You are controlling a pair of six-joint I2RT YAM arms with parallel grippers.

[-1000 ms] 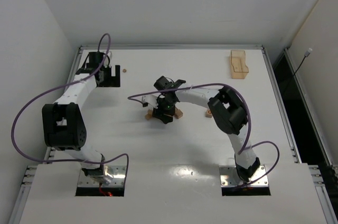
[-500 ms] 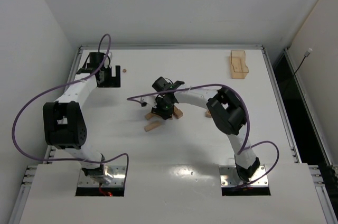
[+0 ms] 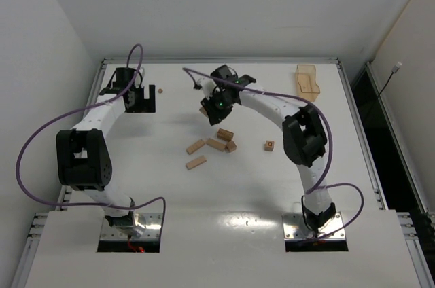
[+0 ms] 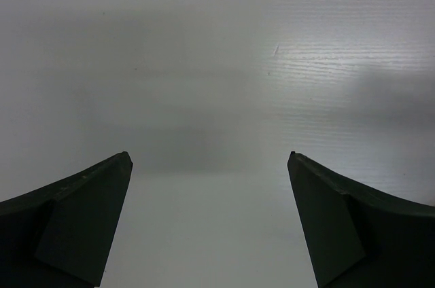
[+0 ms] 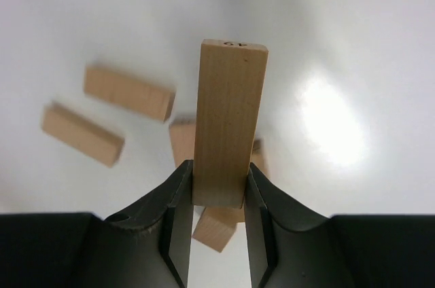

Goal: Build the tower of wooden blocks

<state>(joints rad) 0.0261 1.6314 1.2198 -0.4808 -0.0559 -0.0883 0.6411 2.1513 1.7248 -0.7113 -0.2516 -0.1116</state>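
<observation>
My right gripper [image 3: 216, 103] is shut on one oblong wooden block [image 5: 230, 125] and holds it above the table, its long end pointing away from the fingers. A tan end of that block shows in the top view [image 3: 203, 110]. Several other light-tan blocks lie loose and flat on the table below it: two bars [image 3: 196, 146] [image 3: 196, 162] on the left and a small cluster [image 3: 225, 140] on the right. A little cube [image 3: 270, 145] lies apart to the right. No stack stands. My left gripper [image 3: 140, 98] is open and empty over bare table at the far left [image 4: 211, 159].
A tiny brown bead [image 3: 160, 90] lies next to the left gripper. A pale-wood tray [image 3: 307, 83] sits at the far right corner. The table's raised rim [image 3: 217, 60] runs along the back. Purple cables loop off both arms.
My right gripper has lifted a block from the cluster and moved toward the far side. The loose blocks it covered now show. The left arm has not moved.
</observation>
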